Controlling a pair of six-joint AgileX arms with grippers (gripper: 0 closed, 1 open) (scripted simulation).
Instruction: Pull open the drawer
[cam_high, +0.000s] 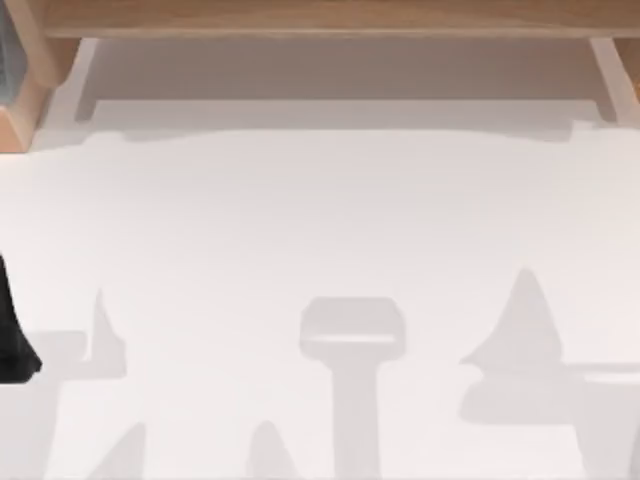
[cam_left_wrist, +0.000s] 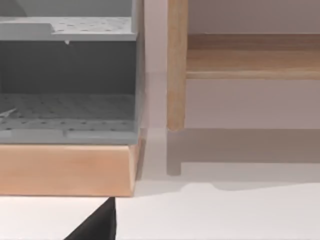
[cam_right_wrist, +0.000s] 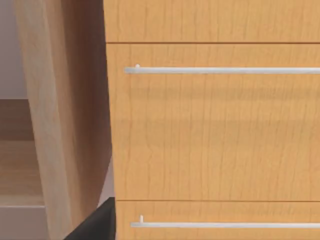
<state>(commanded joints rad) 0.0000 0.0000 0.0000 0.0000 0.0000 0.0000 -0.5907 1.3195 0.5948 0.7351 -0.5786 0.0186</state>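
The light wooden drawer front (cam_right_wrist: 215, 130) with its slim silver bar handle (cam_right_wrist: 222, 70) sits square in front of the right arm's wrist camera. It looks level with the plain wooden panel (cam_right_wrist: 210, 20) above it and with the second wooden drawer front (cam_right_wrist: 215, 210) below, which carries a matching silver bar (cam_right_wrist: 225, 225). Nothing is touching either handle. Just beside the drawers stands a pale wooden upright post (cam_right_wrist: 55, 125). A black wedge of the right gripper (cam_right_wrist: 97, 222) pokes in low down, short of the drawer fronts, and I can't tell whether it is clenched or released. Over on the other side, the left gripper (cam_left_wrist: 97, 222) shows as the same sort of black wedge above the white tabletop (cam_left_wrist: 225, 215), and its state can't be made out either. It faces a grey perforated shelf unit (cam_left_wrist: 67, 105) resting on a thick wooden base block (cam_left_wrist: 65, 167), with a slender wooden leg (cam_left_wrist: 176, 65) and a low wooden shelf board (cam_left_wrist: 252, 60) alongside. From overhead, the white table (cam_high: 320, 230) spreads wide, with a long wooden rail (cam_high: 320, 15) running across its far edge. The dark left arm (cam_high: 14, 340) sits at the table's left edge, and grey shadows (cam_high: 352, 335) lie across the near side.
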